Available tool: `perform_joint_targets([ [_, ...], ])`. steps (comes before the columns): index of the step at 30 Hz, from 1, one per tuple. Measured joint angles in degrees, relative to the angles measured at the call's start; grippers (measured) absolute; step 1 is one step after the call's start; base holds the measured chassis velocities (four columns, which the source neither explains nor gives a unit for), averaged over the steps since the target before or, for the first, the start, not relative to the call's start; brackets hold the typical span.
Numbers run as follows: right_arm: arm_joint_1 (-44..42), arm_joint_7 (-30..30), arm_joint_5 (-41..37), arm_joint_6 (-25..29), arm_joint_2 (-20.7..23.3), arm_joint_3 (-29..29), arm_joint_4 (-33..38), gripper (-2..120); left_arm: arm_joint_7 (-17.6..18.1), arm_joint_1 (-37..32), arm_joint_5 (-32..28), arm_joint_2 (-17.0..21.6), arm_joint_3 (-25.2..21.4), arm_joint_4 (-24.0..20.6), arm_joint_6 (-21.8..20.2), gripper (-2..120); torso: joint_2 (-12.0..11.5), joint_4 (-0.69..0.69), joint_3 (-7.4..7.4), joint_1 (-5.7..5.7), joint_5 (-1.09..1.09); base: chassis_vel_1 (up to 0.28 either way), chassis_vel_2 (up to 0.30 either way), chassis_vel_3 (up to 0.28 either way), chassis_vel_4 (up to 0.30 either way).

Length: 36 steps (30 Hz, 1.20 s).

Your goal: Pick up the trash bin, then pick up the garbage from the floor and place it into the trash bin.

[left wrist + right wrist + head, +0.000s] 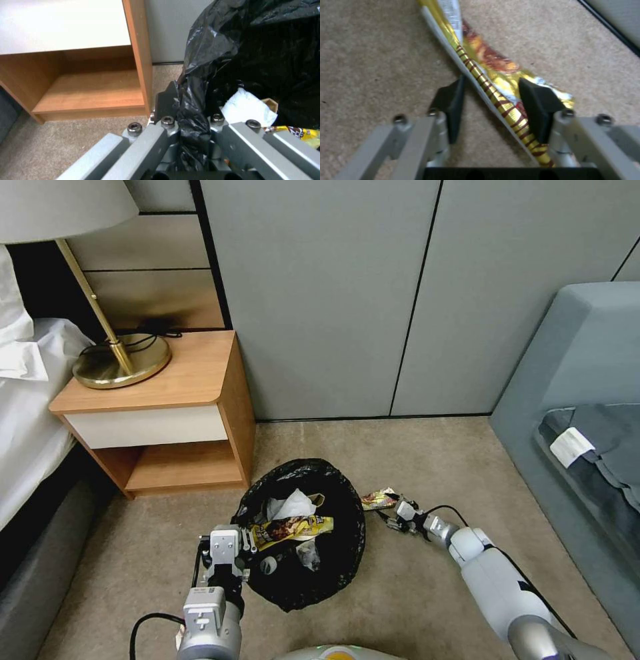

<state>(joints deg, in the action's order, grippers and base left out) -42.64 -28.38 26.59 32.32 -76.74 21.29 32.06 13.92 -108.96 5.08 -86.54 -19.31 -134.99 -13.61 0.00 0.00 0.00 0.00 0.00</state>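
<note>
Beige carpet [413,593] is lying beside a nightstand [167,407]. The left claw [193,125] is pinching the bin's [303,533] bag rim. The right claw [493,100], spread, is straddling a yellow wrapper [486,65] on the floor.

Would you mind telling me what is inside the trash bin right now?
Inside the trash bin lie a crumpled white tissue, a yellow wrapper, a small white bottle and a clear crumpled piece. The black bag hides the bin's walls, and anything beneath the litter is covered.

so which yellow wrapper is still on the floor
The gold striped wrapper on the carpet beside the trash bin, between the right gripper's open fingers. The other yellow wrapper already lies inside the bin.
</note>
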Motion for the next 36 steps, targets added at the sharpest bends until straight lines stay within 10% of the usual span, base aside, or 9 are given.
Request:
perform_joint_targets([
  [10,-1.0,0.4,-0.2,-0.5,-0.5,0.1,0.1,0,0.0,0.3,-0.3,0.1,0.0,0.0,0.0,0,0.0,0.00,0.00,0.00,0.00,0.000,0.000,0.000,0.000],
  [28,-8.0,2.5,-13.0,-3.3,1.3,0.7,6.7,0,-0.1,1.7,-1.5,0.8,0.1,0.5,-0.1,0,0.0,0.00,0.00,0.00,0.01,0.000,0.000,0.000,0.000],
  [36,-12.5,10.8,-31.7,-7.7,2.6,1.0,14.0,0,-0.1,2.2,-2.5,1.6,0.1,0.3,-0.3,0,0.0,-0.01,0.00,0.00,0.00,0.000,0.000,0.000,0.000],
])
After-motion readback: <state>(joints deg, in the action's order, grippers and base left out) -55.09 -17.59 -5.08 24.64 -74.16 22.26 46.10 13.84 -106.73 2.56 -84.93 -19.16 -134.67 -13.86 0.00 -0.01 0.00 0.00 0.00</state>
